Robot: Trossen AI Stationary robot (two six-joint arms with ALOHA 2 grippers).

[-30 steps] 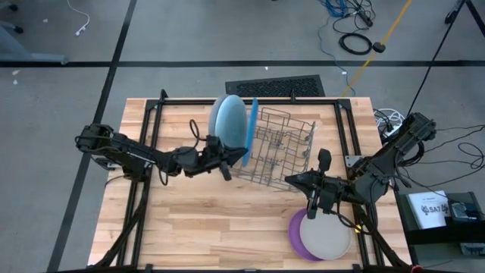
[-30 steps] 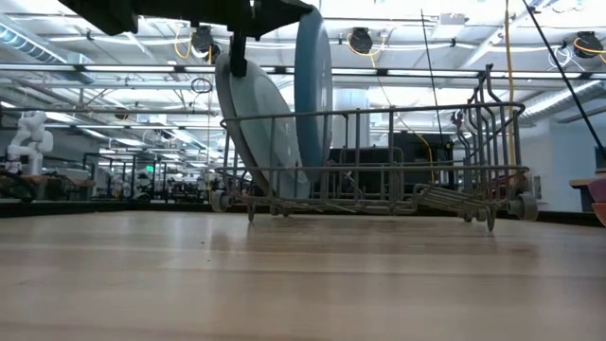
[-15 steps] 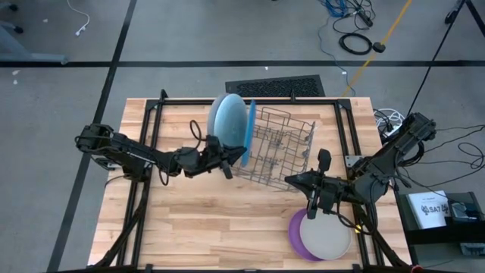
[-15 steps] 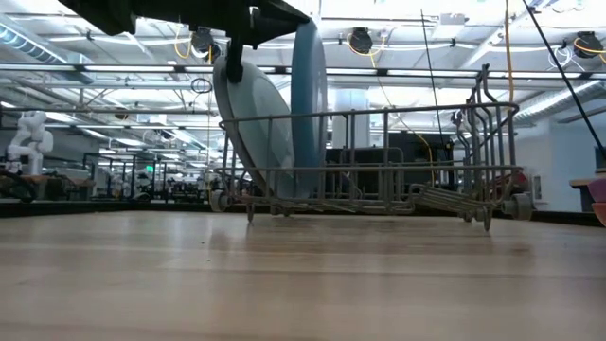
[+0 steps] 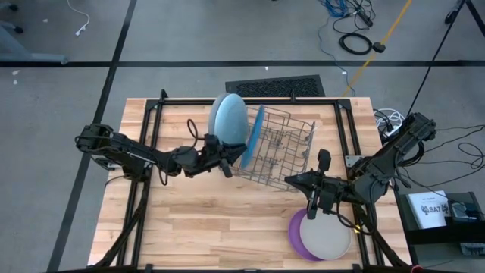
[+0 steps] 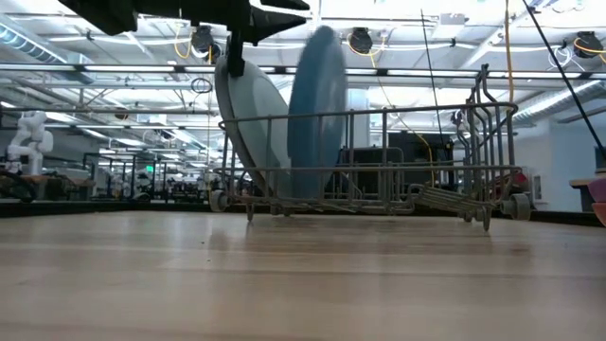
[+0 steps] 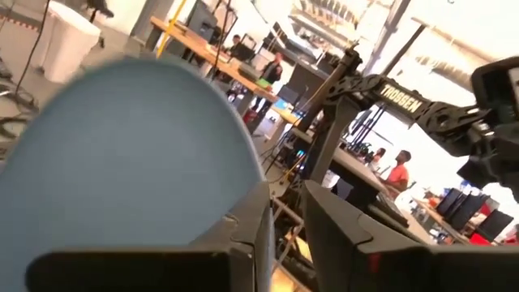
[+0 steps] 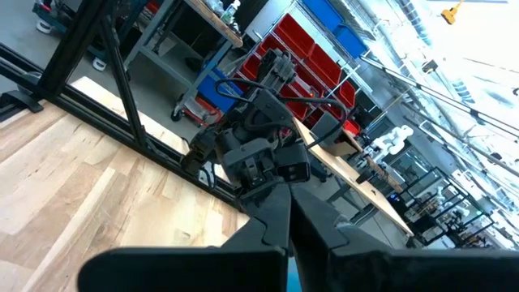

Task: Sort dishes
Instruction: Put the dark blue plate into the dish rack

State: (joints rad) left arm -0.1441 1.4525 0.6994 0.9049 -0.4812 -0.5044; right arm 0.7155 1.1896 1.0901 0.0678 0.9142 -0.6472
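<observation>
A grey wire dish rack [image 5: 282,148] stands mid-table. A pale grey-blue plate [image 5: 227,119] leans in its left end; it also fills the left part of the left wrist view [image 7: 122,162]. A darker blue plate [image 5: 254,136] stands in the rack beside it, its lower rim between the wires and its top tipped toward the table's right [image 6: 317,114]. My left gripper [image 5: 236,158] is open just left of that plate's top rim, apart from it in the low view [image 6: 275,11]. A beige-grey plate [image 5: 326,236] lies on a purple plate [image 5: 294,231] at the near right. My right gripper [image 5: 289,180] is shut and empty by the rack's near right corner.
A black frame [image 5: 151,129] runs along the table's sides and far edge. Bare wood [image 5: 212,220] lies at the near left and centre. People and benches show in the room beyond the table [image 7: 397,170].
The darker blue plate stood upright at my left gripper's fingers. Its top has now tipped toward the table's right and come clear of them, while its lower rim has stayed in the rack. It is blurred in the low view. Both arms have kept still.
</observation>
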